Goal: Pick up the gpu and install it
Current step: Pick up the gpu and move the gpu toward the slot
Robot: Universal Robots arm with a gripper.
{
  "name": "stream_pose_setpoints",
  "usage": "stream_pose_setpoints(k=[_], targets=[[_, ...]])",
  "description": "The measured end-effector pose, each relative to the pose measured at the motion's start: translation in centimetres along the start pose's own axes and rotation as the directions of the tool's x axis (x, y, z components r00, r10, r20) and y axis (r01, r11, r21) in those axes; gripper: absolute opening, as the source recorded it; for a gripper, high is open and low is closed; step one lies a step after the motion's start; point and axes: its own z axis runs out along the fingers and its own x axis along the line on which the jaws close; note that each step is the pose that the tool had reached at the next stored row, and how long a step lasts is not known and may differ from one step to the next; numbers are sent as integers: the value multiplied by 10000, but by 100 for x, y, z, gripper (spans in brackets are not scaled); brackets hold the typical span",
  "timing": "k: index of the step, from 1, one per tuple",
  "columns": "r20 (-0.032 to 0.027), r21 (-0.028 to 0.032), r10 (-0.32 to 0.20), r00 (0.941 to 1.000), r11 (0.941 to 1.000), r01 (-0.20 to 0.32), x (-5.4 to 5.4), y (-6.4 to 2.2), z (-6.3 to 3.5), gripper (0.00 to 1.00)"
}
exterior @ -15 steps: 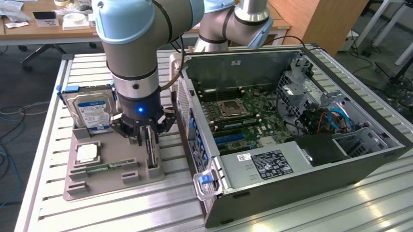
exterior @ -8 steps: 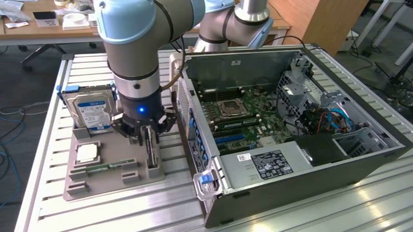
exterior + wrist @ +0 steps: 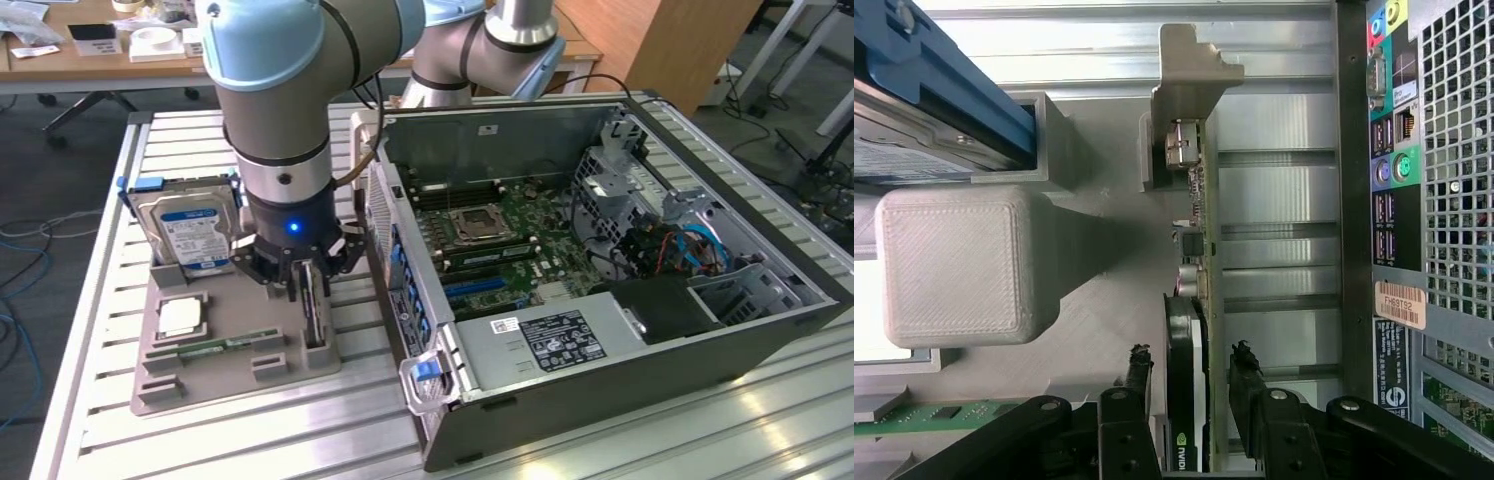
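The gpu (image 3: 316,312) stands on its edge in a slot of the grey holder (image 3: 220,375), beside the open computer case (image 3: 747,330). My gripper (image 3: 308,285) has come down over the card's end nearest the arm. In the wrist view the gpu (image 3: 1184,325) runs between my two black fingers (image 3: 1140,372), one on each face. A narrow gap shows on both sides, so the gripper (image 3: 1191,368) is open around the card and not clamped on it. The motherboard (image 3: 514,235) lies exposed inside the case, with blue card slots (image 3: 474,290) near its rear wall.
A silver hard drive (image 3: 194,232) with a blue label stands upright at the holder's far end. A processor (image 3: 180,318) and a green memory stick (image 3: 214,348) lie in the holder. The case's rear panel (image 3: 1399,200) stands close beside the card. A grey block (image 3: 959,265) rises next to it.
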Motion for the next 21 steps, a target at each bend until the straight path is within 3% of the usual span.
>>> stream_pose_setpoints(k=[5,8,21], targets=[[-1,0,0,10000,10000,0,0,0,0,43],[-1,0,0,10000,10000,0,0,0,0,31],[-13,0,23,10000,10000,-23,-3,0,1,31]])
